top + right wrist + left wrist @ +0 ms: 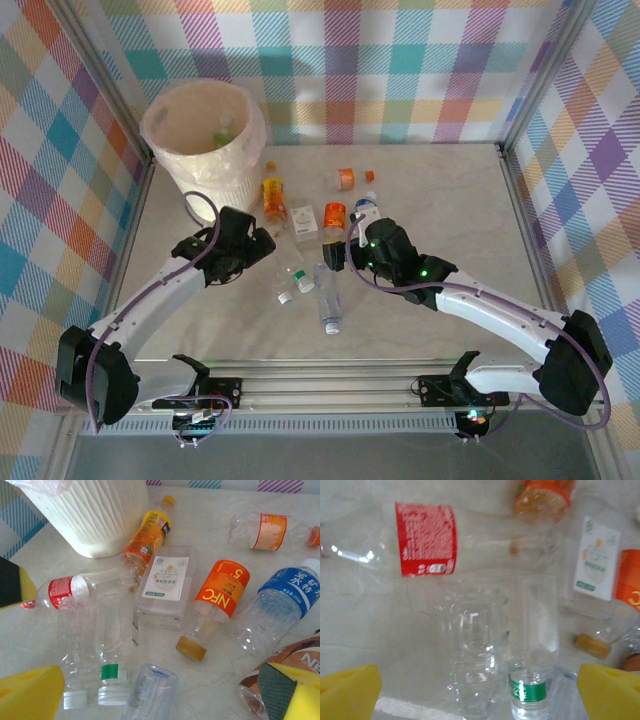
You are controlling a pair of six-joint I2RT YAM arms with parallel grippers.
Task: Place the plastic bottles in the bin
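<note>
we begin with the tabletop, where we judge most of the work is left. the bin stands at its far left corner, and something green inside suggests a few bottles are already in. our left hand and right hand hover over the heap, both spread wide and holding nothing. the plastic bottles, about ten, lie loose at the centre near the bin; an orange-labelled one lies apart, further back.
</note>
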